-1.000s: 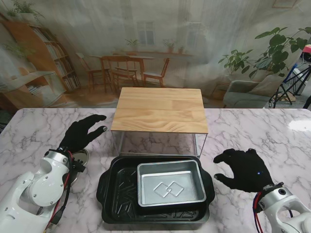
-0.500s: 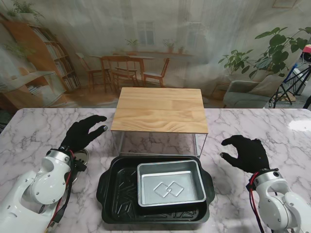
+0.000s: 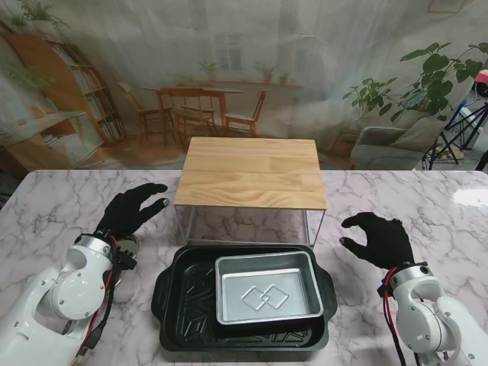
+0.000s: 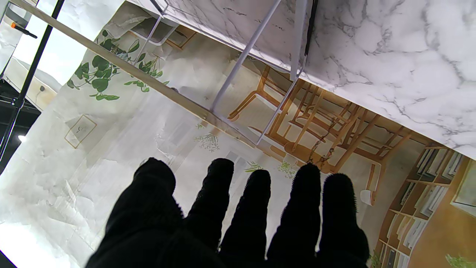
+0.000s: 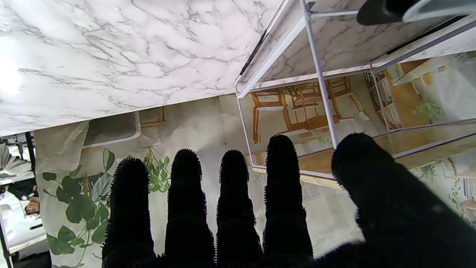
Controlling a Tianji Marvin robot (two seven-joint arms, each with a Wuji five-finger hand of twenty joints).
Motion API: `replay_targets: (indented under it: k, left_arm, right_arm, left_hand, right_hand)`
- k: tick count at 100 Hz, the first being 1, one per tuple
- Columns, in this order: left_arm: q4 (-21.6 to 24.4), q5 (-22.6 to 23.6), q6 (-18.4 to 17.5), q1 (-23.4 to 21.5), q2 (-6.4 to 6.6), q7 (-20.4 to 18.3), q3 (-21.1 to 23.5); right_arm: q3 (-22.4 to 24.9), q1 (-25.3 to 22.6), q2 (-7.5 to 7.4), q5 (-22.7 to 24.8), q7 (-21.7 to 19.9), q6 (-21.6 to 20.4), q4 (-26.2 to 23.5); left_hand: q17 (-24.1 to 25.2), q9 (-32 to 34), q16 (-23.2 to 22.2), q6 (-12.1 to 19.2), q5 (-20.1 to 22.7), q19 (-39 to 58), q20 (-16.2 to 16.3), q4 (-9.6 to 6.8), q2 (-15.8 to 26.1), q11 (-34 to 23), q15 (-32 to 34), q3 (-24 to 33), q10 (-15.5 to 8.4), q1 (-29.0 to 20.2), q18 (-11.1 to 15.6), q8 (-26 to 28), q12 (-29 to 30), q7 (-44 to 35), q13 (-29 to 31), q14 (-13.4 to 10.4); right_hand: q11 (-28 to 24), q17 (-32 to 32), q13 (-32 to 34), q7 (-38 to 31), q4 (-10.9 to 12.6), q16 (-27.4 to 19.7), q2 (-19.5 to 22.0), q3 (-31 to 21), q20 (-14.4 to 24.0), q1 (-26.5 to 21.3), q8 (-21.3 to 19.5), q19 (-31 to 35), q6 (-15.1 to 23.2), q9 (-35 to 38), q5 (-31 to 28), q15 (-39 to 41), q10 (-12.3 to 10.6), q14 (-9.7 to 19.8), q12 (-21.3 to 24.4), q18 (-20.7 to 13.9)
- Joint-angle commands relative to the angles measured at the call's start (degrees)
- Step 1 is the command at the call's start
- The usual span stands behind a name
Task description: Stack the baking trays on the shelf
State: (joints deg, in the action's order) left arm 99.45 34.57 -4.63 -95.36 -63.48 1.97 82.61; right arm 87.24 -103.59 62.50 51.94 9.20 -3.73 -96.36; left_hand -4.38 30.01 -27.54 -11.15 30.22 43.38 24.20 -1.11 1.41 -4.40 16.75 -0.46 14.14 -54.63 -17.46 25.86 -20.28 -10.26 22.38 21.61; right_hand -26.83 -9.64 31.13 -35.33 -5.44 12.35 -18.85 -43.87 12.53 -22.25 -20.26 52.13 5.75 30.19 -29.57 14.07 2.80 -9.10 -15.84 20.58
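Stand view: silver baking tray (image 3: 267, 296) nested in black roasting tray (image 3: 177, 299), between both empty, wide-spread black-gloved hands' fingers (image 3: 149, 189).

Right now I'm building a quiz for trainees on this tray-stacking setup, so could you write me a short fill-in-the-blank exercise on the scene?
1. The small silver metal baking tray sits inside the large ____ baking tray.
2. The shelf with white wire legs has a top made of ____.
3. Both black-gloved hands, the left hand and the right hand, hold ____.
4. The table has a white ____ pattern.

Missing words: black; wood; nothing; marble
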Motion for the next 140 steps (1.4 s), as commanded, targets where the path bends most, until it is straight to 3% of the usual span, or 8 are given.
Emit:
replay_targets:
  k: [1,31,59,89,109,121,140]
  left_arm:
    - [-0.25,-0.17,0.32,-0.26,-0.08,-0.66,0.07]
    - [0.2,1.49,-1.05,-2.94,0.0,-0.04,3.38]
    - [-1.59,5.05,-4.19,-5.89,0.21,1.19,8.95]
    - [-6.12,7.35,-4.26,-7.56,0.02,4.12,13.15]
    - [-10.55,5.12,-3.72,-6.64,-0.25,4.86,13.88]
    - [-13.15,3.15,-4.14,-5.6,-0.39,4.89,13.65]
    - [-16.24,1.86,-3.3,-4.11,-0.51,5.12,13.02]
  right_arm:
    - [-0.47,-0.35,0.42,0.0,1.15,0.32,0.6]
    - [-0.84,-0.08,0.49,-0.27,1.63,0.24,0.8]
    - [-0.26,-1.04,0.59,0.47,2.65,-0.1,-0.32]
    - [-0.29,-1.43,0.61,0.53,2.42,0.38,-1.04]
    - [-0.22,-1.65,0.67,0.5,2.74,0.49,-1.08]
    - [-0.24,-1.63,0.67,0.48,2.76,0.58,-0.99]
    - [-0.34,-1.5,0.66,0.33,2.6,0.7,-0.86]
  left_hand:
    - [0.57,0.04,-0.46,-0.59,0.16,-0.14,1.56,1.37,2.89,-0.27,-0.6,-1.13,0.38,0.16,0.24,0.15,-0.82,0.5,0.77,-0.65]
    - [0.92,-4.13,0.04,-0.38,-2.79,-2.11,0.41,1.49,2.52,0.43,-1.3,-1.2,-0.34,1.1,2.54,-0.21,-0.3,1.47,-0.89,-1.72]
    - [-0.17,-9.2,3.3,-1.81,-4.63,-1.99,-1.91,1.43,2.15,2.78,-3.12,-1.09,1.6,1.08,6.76,-1.08,5.18,2.42,-4.51,-2.67]
    - [-0.32,-8.78,3.26,-1.29,-7.39,-1.74,-2.23,1.43,2.0,1.91,-1.93,-1.11,0.62,1.59,7.18,-1.55,5.13,3.41,-4.27,-2.87]
    - [-1.75,-9.31,2.49,-1.97,-11.19,0.38,-1.43,1.34,0.6,2.57,-0.6,-1.2,2.44,2.02,7.67,-2.23,5.41,4.87,-2.82,-2.58]
    - [-3.11,-8.93,2.0,-3.39,-14.15,1.32,-1.14,1.14,-1.23,2.59,0.4,-1.11,3.23,2.35,7.88,-3.52,5.82,6.72,-1.6,-2.62]
    - [-6.94,-5.3,-0.38,-8.64,-13.06,5.09,0.32,0.28,-5.24,1.4,4.26,-0.42,4.51,2.33,7.99,-4.6,4.92,5.97,2.24,-2.51]
  right_hand:
    - [1.09,1.41,-1.21,-0.19,1.41,-0.97,1.69,-0.06,-0.58,1.03,-1.33,-1.19,2.5,-1.49,0.26,-3.71,-1.43,1.71,0.61,-1.47]
    - [1.24,1.67,-1.29,0.19,1.39,-1.03,1.8,0.27,-0.17,0.84,-1.15,-1.99,1.83,-1.51,0.96,-4.04,-1.31,1.68,0.66,-1.59]
    - [1.2,2.1,-1.48,0.16,1.44,-1.0,1.87,0.34,0.11,0.98,-1.14,-2.72,1.77,-1.48,1.01,-4.15,-0.88,1.62,0.63,-1.59]
    - [0.89,1.76,-1.01,0.11,1.46,-0.85,1.88,0.41,0.59,0.98,-1.13,-2.82,1.57,-0.58,0.29,-3.96,-0.15,1.37,0.52,-1.47]
    - [0.62,1.65,-0.93,0.08,1.47,-0.76,1.96,0.46,0.84,1.01,-1.15,-2.84,1.4,-0.23,-0.08,-3.84,0.38,1.28,0.4,-1.44]
    - [0.33,1.59,-0.8,-0.06,1.49,-0.66,2.02,0.49,1.02,1.03,-1.23,-2.8,1.39,0.1,-0.57,-3.69,1.0,1.11,0.27,-1.4]
    - [-0.25,1.55,-0.65,-0.07,1.5,-0.41,2.14,0.62,1.34,1.11,-1.33,-2.71,1.29,0.64,-0.87,-3.35,1.8,0.59,0.02,-1.33]
